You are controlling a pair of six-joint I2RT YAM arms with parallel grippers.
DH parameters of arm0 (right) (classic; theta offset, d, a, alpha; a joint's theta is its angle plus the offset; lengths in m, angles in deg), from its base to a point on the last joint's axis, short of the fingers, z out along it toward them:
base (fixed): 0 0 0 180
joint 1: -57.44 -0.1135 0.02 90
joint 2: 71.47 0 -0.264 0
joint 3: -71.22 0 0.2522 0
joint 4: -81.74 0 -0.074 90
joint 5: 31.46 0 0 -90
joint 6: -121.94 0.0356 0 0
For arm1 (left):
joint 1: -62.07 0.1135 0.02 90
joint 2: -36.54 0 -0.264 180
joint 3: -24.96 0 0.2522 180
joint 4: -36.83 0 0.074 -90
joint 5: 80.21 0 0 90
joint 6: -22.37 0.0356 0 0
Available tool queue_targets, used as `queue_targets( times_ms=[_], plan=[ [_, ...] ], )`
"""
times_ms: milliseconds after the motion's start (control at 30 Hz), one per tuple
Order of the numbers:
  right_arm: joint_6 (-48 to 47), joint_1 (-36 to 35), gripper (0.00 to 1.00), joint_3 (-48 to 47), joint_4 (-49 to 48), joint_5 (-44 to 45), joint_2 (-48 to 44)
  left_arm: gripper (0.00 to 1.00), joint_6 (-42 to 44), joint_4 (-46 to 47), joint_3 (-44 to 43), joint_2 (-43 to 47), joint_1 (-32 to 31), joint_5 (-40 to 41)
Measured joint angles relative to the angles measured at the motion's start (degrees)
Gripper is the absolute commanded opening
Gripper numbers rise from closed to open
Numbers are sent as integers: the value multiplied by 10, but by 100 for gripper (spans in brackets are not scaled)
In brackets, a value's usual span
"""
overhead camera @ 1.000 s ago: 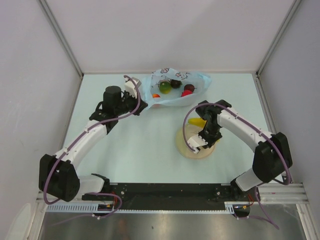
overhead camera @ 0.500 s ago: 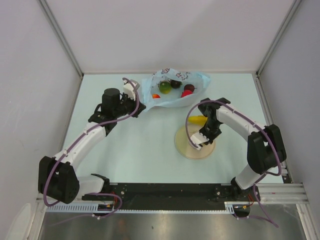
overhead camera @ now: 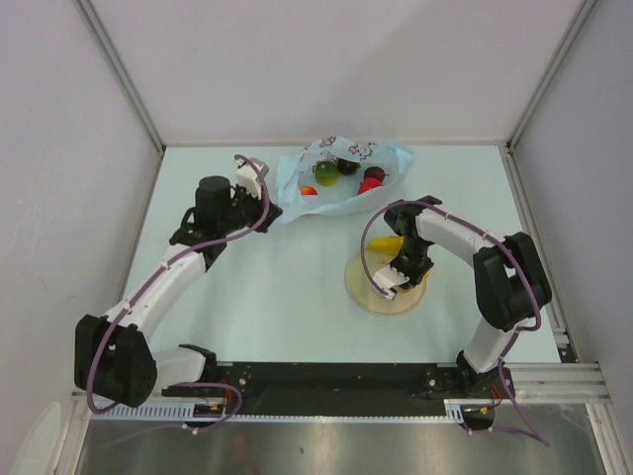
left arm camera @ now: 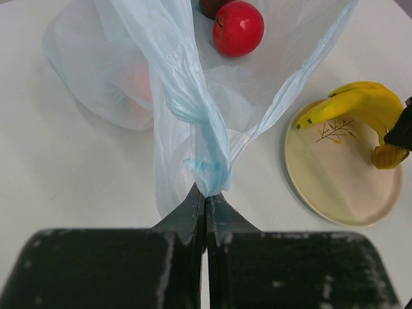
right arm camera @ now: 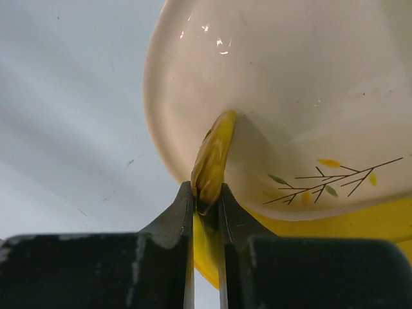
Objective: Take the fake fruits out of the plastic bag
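The light blue plastic bag point(overhead camera: 341, 188) lies at the back of the table. It holds a green fruit point(overhead camera: 324, 173), a dark maroon one point(overhead camera: 347, 165), a red apple point(overhead camera: 371, 182) and an orange-red one point(overhead camera: 309, 190). My left gripper point(overhead camera: 263, 194) is shut on the bag's twisted handle point(left arm camera: 207, 164); the apple point(left arm camera: 238, 29) shows beyond it. My right gripper point(overhead camera: 404, 255) is shut on one end of the yellow banana point(overhead camera: 387, 242), which lies over the rim of the tan plate point(overhead camera: 381, 297). The right wrist view shows the banana end point(right arm camera: 212, 154) clamped between the jaws.
The plate point(left arm camera: 335, 180) has a small twig drawing and sits on the pale table right of centre. White walls stand close at the back and both sides. The arm bases and a black rail run along the near edge.
My left gripper has barely moved, still holding the bag's handle. My right arm has folded inward, shifting the banana a little left at the plate's rim.
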State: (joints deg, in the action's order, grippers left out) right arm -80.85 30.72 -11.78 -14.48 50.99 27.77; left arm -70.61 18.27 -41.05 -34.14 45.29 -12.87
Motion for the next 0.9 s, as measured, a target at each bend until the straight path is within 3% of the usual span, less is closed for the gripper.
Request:
queue_targets(
  times_ms=[267,733,900],
  plan=[
    [0,2,18,0,0,0,1,0,0,0,0,0,3,-1],
    [0,-4,10,0,2,-4,-2,0,0,0,0,0,3,-3],
    [0,-40,7,0,7,-16,-10,0,-1,1,3,3,3,-5]
  ],
)
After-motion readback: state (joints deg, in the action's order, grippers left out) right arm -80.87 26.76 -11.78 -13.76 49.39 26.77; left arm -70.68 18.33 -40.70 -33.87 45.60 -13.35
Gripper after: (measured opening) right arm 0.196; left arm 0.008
